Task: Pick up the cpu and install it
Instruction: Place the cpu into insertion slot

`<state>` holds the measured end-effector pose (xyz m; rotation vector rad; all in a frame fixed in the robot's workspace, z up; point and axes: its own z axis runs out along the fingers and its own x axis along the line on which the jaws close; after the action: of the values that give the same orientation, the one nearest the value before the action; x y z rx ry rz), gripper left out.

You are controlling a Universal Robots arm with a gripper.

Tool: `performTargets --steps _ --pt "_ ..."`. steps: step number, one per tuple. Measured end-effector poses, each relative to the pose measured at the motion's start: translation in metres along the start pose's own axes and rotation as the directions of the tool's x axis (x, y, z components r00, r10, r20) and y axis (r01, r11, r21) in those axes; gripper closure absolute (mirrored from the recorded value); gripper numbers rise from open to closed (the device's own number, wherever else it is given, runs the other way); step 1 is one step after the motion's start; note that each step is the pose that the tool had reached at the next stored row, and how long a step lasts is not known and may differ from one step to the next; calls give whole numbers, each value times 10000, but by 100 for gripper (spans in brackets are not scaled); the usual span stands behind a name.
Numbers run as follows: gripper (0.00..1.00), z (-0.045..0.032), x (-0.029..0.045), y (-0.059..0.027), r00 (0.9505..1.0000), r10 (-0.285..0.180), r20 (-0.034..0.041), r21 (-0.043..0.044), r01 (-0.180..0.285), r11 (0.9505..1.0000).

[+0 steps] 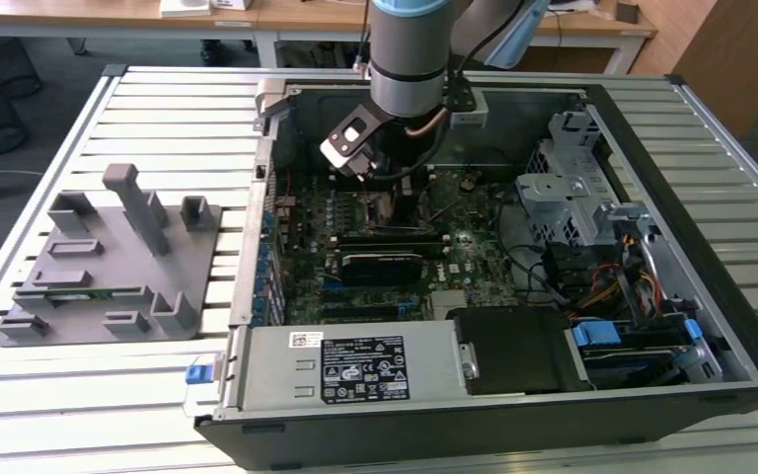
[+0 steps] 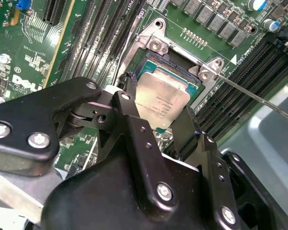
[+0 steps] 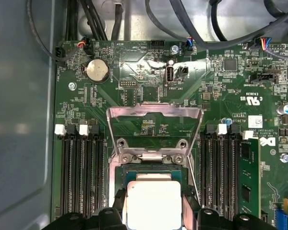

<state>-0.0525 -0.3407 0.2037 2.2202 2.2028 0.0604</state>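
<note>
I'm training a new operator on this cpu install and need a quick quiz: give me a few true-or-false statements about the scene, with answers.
1. The gripper holds the cpu by its edges, over the socket. True.
2. The socket's metal load plate is folded down over the cpu. False: it is flipped open, away from the cpu.
3. The computer case lies open with its motherboard exposed. True.
4. The grey fixture lies inside the case. False: it rests on the slatted table, to the exterior view's left of the case.
</note>
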Motion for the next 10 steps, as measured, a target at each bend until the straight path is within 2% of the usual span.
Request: performTargets --steps 10 --pt "46 75 5 -6 10000 28 2 -1 -28 10000"
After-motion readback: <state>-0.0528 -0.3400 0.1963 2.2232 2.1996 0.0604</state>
